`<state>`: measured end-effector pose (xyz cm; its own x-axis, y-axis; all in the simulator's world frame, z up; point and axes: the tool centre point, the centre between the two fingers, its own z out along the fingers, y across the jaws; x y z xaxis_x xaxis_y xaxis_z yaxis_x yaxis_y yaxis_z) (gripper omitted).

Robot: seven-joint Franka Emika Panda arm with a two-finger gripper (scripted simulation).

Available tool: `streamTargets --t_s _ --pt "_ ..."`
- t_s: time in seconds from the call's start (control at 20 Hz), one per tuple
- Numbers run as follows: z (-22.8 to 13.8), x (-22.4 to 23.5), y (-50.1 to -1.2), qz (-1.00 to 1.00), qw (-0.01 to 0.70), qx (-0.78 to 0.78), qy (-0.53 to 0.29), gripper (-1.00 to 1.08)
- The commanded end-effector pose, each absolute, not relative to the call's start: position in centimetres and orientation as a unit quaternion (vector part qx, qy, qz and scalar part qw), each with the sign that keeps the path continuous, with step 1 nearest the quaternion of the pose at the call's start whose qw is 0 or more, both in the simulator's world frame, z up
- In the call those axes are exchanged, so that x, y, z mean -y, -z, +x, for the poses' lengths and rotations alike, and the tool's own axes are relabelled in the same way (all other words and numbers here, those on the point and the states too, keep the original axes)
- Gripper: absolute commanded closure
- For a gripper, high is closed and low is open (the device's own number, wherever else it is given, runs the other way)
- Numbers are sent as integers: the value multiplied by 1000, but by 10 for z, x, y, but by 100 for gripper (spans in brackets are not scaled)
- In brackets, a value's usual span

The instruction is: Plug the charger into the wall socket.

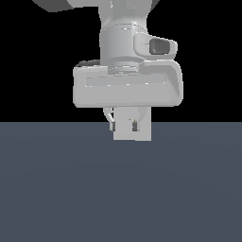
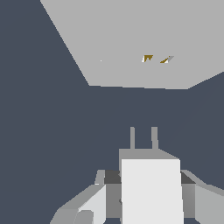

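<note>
While clamped on the charger from both sides, the pincer hangs low over the dark worktop, fingers pressed against the cube's flanks. In the wrist view, two thin prongs stick out of the cube's front face and aim toward the wall socket, a flat grey panel standing well apart from the charger, with bare worktop between. Two small gold slots near the panel's centre, sitting a little off the prongs' line, so some sideways correction probably needed before pushing in. In the exterior view, the socket's pale face visible below the wrist, behind the fingers.

Judging by looks: a small, rigid block, likely light, with smooth flat sides that could slip or twist under a loose hold. Best held as now, across two opposite flat faces and behind the prongs, leaving them free. Prongs thin and probably the weak point; an angled push against the panel could jam them or lever the cube round in the grip. Firm squeeze, straight approach, gentle force once seated in the slots.
</note>
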<state>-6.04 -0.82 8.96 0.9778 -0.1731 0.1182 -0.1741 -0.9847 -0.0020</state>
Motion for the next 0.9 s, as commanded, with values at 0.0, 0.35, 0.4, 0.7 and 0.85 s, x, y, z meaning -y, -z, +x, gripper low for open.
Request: streamTargets --t_s 0.0,0.35,0.4,0.7,0.85 --pt "-57 11 -96 993 5 100 -58 108" --pt "-54 13 -100 992 6 108 -58 108" --pt "-54 13 -100 992 6 108 -58 108" --pt "-50 14 -100 992 6 108 -58 108" --pt "-43 15 -100 992 6 108 -58 108"
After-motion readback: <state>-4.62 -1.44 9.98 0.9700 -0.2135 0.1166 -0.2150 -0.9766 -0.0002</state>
